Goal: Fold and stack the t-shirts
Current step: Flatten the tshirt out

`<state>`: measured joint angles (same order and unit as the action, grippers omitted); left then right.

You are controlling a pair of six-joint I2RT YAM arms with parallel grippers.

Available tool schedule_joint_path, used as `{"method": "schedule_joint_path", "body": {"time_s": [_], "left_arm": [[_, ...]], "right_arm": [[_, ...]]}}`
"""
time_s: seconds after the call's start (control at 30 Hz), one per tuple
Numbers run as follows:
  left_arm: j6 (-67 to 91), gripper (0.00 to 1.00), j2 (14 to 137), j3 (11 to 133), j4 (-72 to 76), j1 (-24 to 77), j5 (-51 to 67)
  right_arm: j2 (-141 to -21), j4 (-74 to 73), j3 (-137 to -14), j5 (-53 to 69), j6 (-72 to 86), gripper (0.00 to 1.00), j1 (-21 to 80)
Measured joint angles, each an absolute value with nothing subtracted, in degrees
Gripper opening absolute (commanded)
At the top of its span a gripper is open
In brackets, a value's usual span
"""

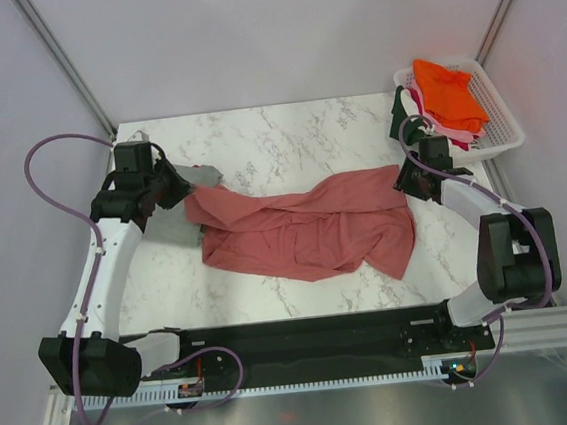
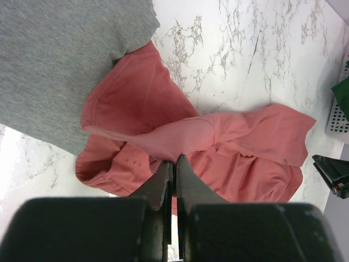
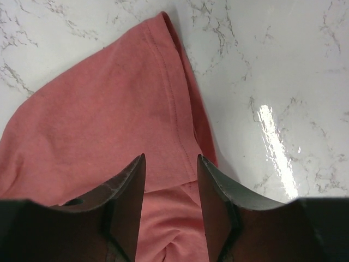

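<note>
The salmon-pink t-shirt [image 1: 306, 232] lies crosswise between my two arms, mid-table.
My left gripper [image 2: 174, 159] is pressed together on its left edge; my right gripper [image 3: 170, 159], spread, straddles the sleeve [image 3: 158, 98] at the far end. How many layers I pinch is hidden; the grey t-shirt [image 2: 60, 65] is mostly cut off.

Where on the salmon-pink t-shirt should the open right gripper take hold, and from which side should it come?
Probably the stitched sleeve hem of the salmon-pink t-shirt, coming down from above at its right end. That doubled edge lies flat on the table just ahead of the right gripper, and the left gripper pinches the opposite end.
</note>
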<state>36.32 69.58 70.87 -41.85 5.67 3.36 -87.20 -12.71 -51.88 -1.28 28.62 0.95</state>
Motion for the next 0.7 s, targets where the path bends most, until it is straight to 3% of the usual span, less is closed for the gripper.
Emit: {"method": "schedule_joint_path", "body": {"time_s": [0.37, 0.43, 0.6, 0.7], "left_arm": [[36.32, 0.02, 69.54, 70.11, -41.41, 5.48, 3.36], [36.32, 0.02, 69.54, 69.84, -41.43, 5.48, 3.36], [36.29, 0.02, 69.45, 69.78, -41.39, 5.48, 3.36], [36.29, 0.02, 69.28, 69.78, -41.39, 5.48, 3.33]], "right_arm": [[-92.14, -12.36, -51.88, -4.75, 28.91, 0.49, 0.95], [-92.9, -11.99, -51.86, -4.75, 28.93, 0.45, 0.95], [-94.08, -10.63, -51.2, -4.14, 29.41, 0.22, 0.95], [-93.65, -10.37, -50.28, -4.32, 29.74, 0.14, 0.95]]}}
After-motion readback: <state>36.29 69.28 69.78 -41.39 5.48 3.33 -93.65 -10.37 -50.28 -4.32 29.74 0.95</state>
